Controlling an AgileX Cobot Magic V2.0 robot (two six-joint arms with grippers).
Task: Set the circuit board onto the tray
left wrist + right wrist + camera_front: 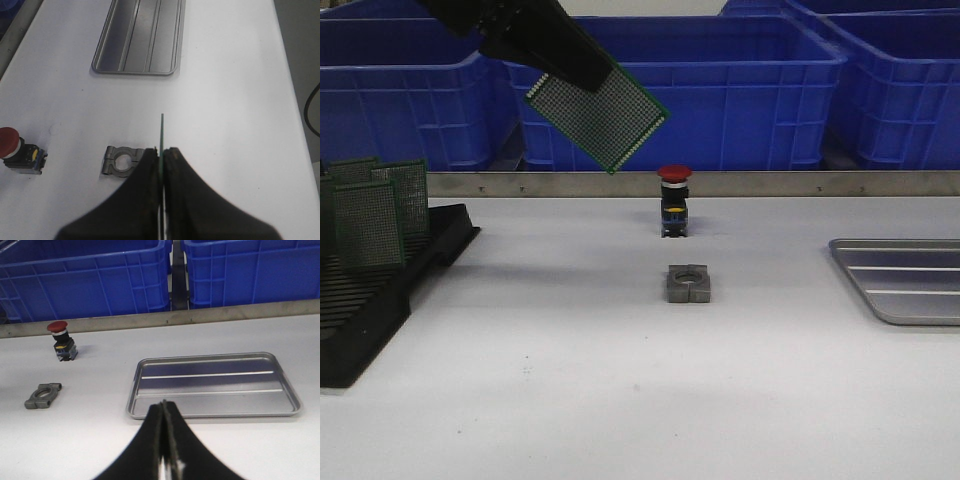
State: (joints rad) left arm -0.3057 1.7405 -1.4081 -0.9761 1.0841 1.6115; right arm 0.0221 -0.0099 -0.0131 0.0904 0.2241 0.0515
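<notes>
Jaws of the left gripper (161,162) are clamped on the circuit board (598,120), which hangs tilted in the air above the desk (570,400), just left of the middle. From the left wrist the board shows edge-on as a thin green line between the black fingers (142,172). It looks light, thin and stiff, a perforated panel likely to slip or scratch if squeezed carelessly, so an edge hold like this one suits it, and it should be laid down flat rather than dropped. The right gripper (164,412) hovers near the tray (285,405) with its jaws pressed together on nothing. On the white desk, a grey metal clamp (688,283) lies mid-surface, a red-capped push button (674,200) stands just beyond it, and the silver tray sits empty at the far right, well apart from the board. A black slotted rack (380,300) on the left carries more green boards (370,215). Blue plastic bins (740,90) line the back behind a metal rail (820,183).
</notes>
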